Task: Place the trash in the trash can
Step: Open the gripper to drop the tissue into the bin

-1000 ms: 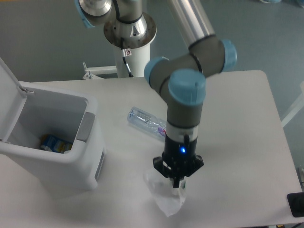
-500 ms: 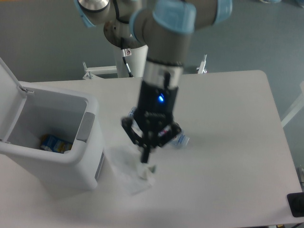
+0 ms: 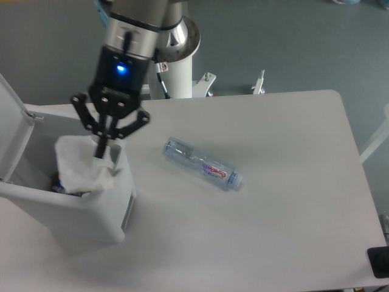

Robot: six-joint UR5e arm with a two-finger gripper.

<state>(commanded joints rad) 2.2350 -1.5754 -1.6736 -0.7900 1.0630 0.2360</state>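
My gripper (image 3: 102,149) is shut on the crumpled white tissue wad (image 3: 80,165) and holds it above the open mouth of the white trash can (image 3: 115,207), near its right rim. The can stands at the table's left with its lid (image 3: 11,118) tipped up. The clear water bottle (image 3: 202,163) with pink-and-blue label lies on its side in the middle of the table, well to the right of the gripper.
A yellow-and-blue item (image 3: 58,180) lies in the bottom of the can, mostly hidden by the tissue. The arm's white base column (image 3: 176,73) stands behind the table's far edge. A dark object (image 3: 378,261) sits at the front right corner.
The gripper has lifted the tissue off the table and carried it up and left, from the front middle of the table to above the can. The bottle has not moved.
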